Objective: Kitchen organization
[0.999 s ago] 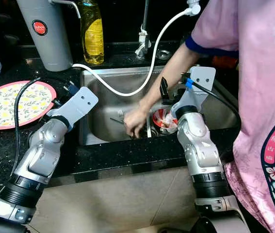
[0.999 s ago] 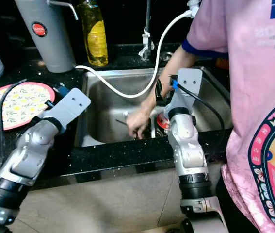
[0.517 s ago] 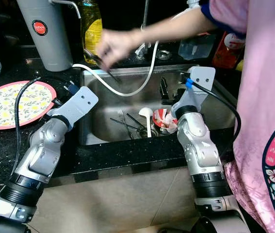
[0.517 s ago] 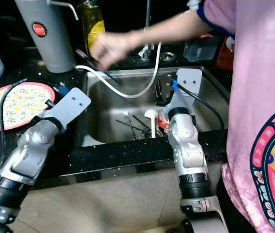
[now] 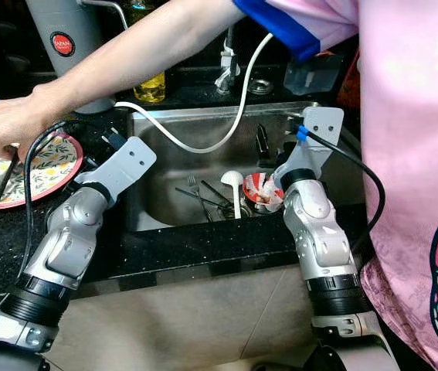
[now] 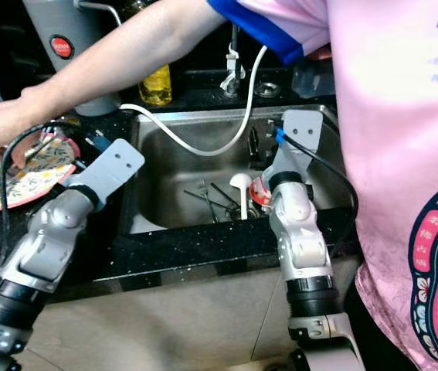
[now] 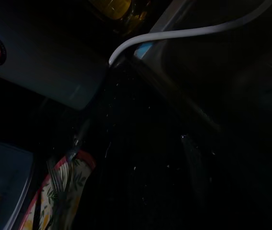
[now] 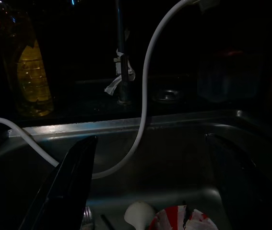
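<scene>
Both eye views are evenly lit from above and in front. The person's pink shirt (image 5: 404,116) at three o'clock is bright, with its printed pattern still visible. The steel sink (image 5: 195,127) catches a soft sheen along its rim, and its basin is dimmer. The black desk (image 5: 195,247) shows speckled highlights. The background at twelve o'clock falls into darkness. Both wrist views are very dark and grainy; a white hose (image 8: 145,96) stands out.

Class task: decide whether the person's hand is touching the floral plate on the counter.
Not touching. In the left eye view the person's hand lies over the rim of the floral plate, its fingers holding a dark utensil above it with a visible gap.
</scene>
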You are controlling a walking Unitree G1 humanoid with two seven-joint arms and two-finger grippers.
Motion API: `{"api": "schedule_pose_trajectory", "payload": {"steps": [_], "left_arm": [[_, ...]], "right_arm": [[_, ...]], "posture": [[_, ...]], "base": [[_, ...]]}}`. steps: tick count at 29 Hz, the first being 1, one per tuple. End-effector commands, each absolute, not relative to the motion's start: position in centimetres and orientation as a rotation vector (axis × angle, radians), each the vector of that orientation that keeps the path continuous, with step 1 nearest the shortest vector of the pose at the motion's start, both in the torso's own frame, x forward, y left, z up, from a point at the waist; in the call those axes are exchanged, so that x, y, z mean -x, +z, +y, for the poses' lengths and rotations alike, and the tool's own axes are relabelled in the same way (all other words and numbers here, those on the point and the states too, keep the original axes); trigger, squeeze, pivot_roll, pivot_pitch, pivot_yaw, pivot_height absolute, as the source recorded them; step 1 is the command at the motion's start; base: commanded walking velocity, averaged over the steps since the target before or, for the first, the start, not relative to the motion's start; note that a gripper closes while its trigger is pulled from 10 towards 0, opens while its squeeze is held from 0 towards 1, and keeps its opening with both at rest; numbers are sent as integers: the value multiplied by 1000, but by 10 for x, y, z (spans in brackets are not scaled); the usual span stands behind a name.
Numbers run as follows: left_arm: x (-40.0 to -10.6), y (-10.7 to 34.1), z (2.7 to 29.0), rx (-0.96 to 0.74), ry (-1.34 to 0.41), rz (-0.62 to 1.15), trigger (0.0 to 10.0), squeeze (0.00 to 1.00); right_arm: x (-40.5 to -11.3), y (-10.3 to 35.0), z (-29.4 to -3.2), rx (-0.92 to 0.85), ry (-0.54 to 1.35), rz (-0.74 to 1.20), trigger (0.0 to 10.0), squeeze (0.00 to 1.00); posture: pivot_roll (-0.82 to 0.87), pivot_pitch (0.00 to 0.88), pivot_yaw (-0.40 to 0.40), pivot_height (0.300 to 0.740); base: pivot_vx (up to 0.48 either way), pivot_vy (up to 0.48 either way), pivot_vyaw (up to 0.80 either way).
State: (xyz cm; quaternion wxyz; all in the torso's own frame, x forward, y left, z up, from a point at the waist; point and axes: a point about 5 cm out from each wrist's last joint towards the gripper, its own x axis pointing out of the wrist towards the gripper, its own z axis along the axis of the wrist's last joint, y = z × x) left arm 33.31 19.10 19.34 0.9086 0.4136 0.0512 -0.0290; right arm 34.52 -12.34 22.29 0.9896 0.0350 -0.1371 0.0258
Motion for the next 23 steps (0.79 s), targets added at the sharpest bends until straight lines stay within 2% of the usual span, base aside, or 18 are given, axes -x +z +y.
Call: {"api": "schedule_pose_trajectory", "payload": {"steps": [1, 18, 23], "left_arm": [[-333, 187, 189, -848, -71, 125, 10000, 0], [-335, 188, 185, -847, -72, 121, 10000, 0], [-336, 189, 185, -847, -72, 123, 10000, 0]], "right_arm": [[-344, 228, -123, -57, 50, -293, 10000, 0], [-348, 232, -117, -57, 75, -300, 10000, 0], [-346, 230, -123, -49, 59, -297, 10000, 0]], "posture": [[64, 0, 0, 740], [65, 0, -17, 740], [53, 0, -7, 740]], "base": [[0, 0, 0], [0, 0, 0], [0, 0, 0]]}}
